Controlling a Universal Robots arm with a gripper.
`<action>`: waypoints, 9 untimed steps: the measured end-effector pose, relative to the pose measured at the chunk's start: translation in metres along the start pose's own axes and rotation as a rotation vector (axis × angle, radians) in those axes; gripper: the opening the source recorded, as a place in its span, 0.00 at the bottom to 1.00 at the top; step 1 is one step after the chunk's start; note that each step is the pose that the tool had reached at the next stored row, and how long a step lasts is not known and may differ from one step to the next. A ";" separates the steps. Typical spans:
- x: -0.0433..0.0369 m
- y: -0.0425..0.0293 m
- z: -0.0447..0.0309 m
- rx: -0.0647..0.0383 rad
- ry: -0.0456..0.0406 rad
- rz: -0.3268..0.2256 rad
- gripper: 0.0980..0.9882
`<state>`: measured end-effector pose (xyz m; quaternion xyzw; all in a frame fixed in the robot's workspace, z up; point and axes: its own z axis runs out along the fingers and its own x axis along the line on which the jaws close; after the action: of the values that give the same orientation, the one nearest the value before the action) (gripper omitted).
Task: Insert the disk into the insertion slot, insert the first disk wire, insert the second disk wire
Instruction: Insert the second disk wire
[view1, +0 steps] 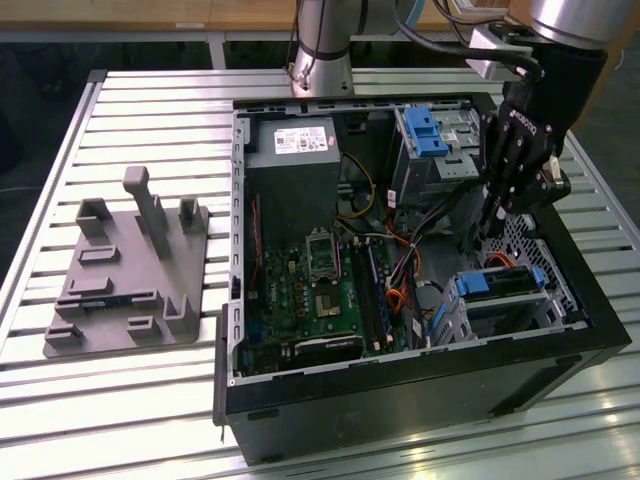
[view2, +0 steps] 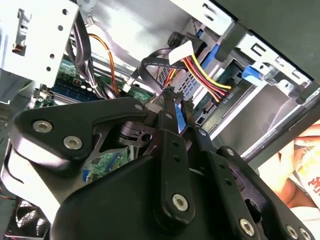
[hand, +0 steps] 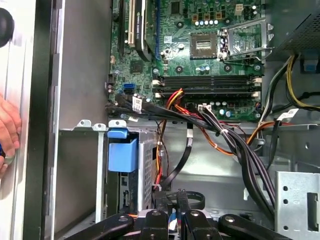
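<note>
The disk (view1: 492, 283), silver in its blue caddy, sits inside the insertion slot (view1: 520, 318), a silver cage at the case's near corner on the exterior view's right. My gripper (view1: 492, 226) hangs just above it, shut on the connector of a black flat disk wire (hand: 186, 150). In the second wrist view the fingertips (view2: 169, 102) pinch that small connector a short way from the disk's (view2: 227, 87) back edge. A red, yellow and black wire bundle (view2: 202, 70) reaches that edge. The caddy's blue tab (hand: 122, 152) shows beside the gripper (hand: 172, 197).
The open black case (view1: 400, 380) holds a motherboard (view1: 315, 285), a power supply (view1: 292, 165) and a taller grey bay with a blue clip (view1: 425, 130). A grey fixture plate (view1: 130, 270) lies on the slatted table. A person's hand (hand: 7, 130) rests at the case's outer wall.
</note>
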<state>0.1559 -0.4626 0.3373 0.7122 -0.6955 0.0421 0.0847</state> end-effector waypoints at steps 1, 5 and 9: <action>0.0017 0.0000 0.0003 0.000 -0.0018 0.000 0.11; 0.0077 0.0002 0.0014 0.000 -0.0118 0.001 0.11; 0.0128 0.0002 0.0023 0.000 -0.0225 0.002 0.11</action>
<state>0.1559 -0.4756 0.3374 0.7119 -0.6972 0.0341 0.0769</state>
